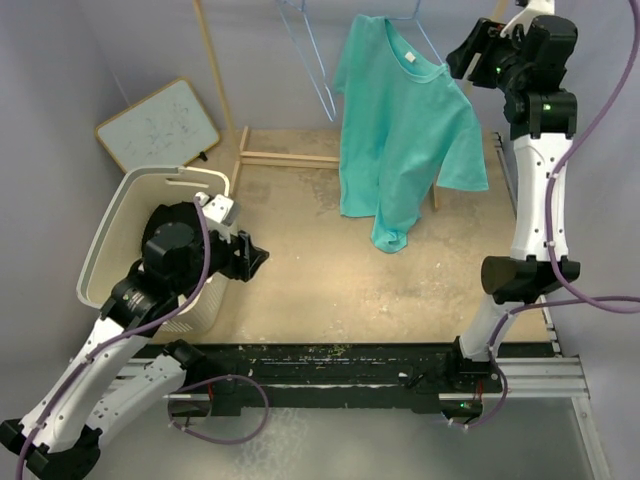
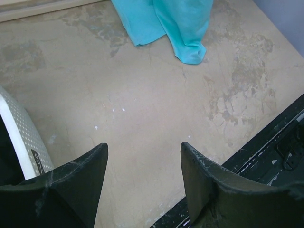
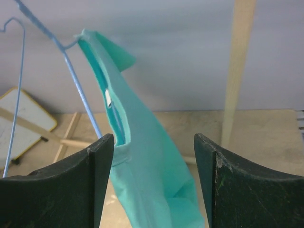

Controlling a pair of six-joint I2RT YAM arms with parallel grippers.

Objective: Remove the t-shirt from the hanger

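**Right pincer open beside the collar, t-shirt hanging before it**

Right pincer (image 1: 466,56) was lifted high, its two fingers spread apart with nothing between them. It pointed at the upper part of the t-shirt (image 1: 400,130). In the right wrist view the collar and shoulder of the shirt lay directly ahead, between the lines of the two fingers but not yet inside them. The thin blue hanger (image 3: 81,90) ran up and to the left out of the neck opening.

The shirt hung with its long axis vertical, from the collar at the top down to a hem close to the table (image 1: 300,290). I could not tell whether the hem touched it.

The left pincer (image 1: 255,260) was low, also spread and empty, and well apart from the shirt. It faced the hem across bare table. I judged the right arm clearly the nearer one for pulling the shoulder off the hanger.

A wooden rack post (image 3: 240,61) stood just to the right of the shirt and could hinder a sideways pull. The white basket (image 1: 110,240) sat beside the left arm, and a whiteboard (image 1: 160,125) leaned behind it, both out of the way.
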